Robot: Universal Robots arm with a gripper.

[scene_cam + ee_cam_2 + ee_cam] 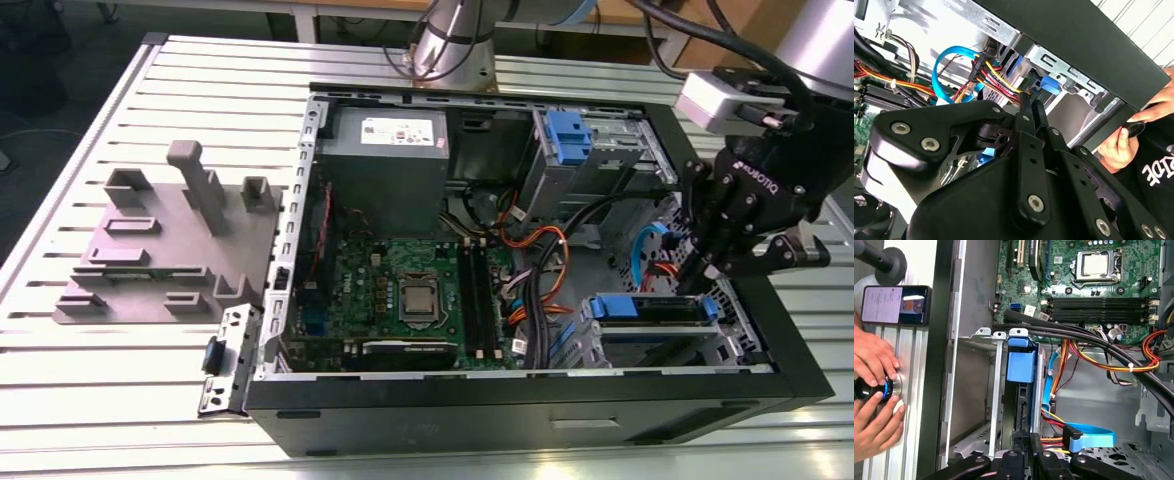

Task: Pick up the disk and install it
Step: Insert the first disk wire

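The disk (647, 308) stands on edge in the drive bay at the case's near corner on the exterior view's right, with its blue rail on top. In the first wrist view its blue rail (1021, 365) sits between the bay's metal walls. My gripper (701, 285) points down at the end of the disk on the exterior view's right, beside the red, yellow and blue cables. In both wrist views the fingers (1026, 115) are nearly closed with nothing visible between them. The gripper (1029, 442) is just above the disk's cable end; I cannot tell if it touches.
The open computer case (534, 405) lies on a slatted metal table. Inside are a grey power supply (387, 135), the motherboard (414, 295), cable bundles (534, 250) and a second blue caddy (567, 135). A grey fixture (160, 240) stands outside. A person's hands (874, 390) rest beside the case near a phone (896, 305).
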